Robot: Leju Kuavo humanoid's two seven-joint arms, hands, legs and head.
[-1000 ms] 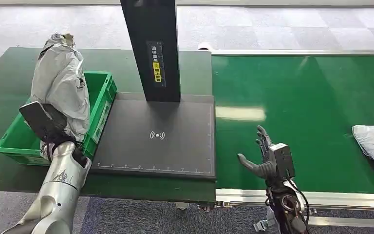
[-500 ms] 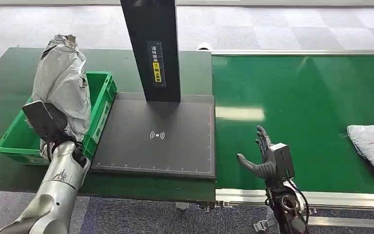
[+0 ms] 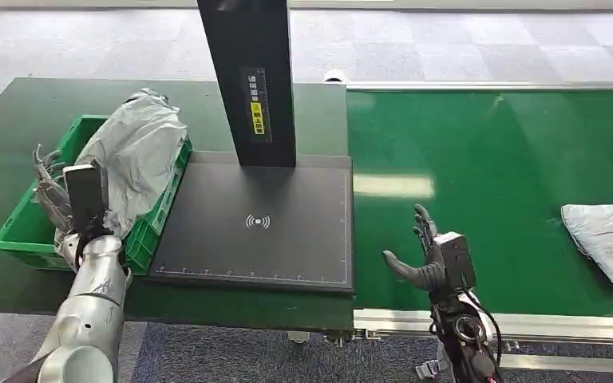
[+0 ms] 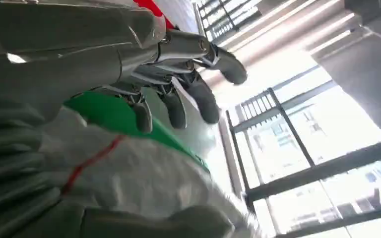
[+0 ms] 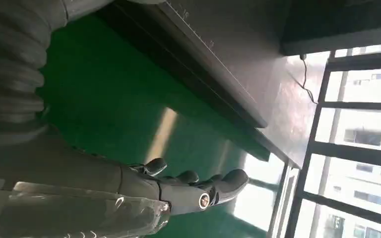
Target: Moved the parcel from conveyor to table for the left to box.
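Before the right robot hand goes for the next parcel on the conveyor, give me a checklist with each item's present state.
1. Right robot hand free, fingers apart over the conveyor belt: ok.
2. White parcel on the belt at the far right, partly cut off by the head view's edge: ok.
3. Belt between the right robot hand and the white parcel bare: ok.
4. Black scanner pad on the table bare, ready to receive: ok.
5. Grey parcel fully inside the green crate: not ok, it leans over the crate's rim.
6. Left robot hand let go of the grey parcel: ok.
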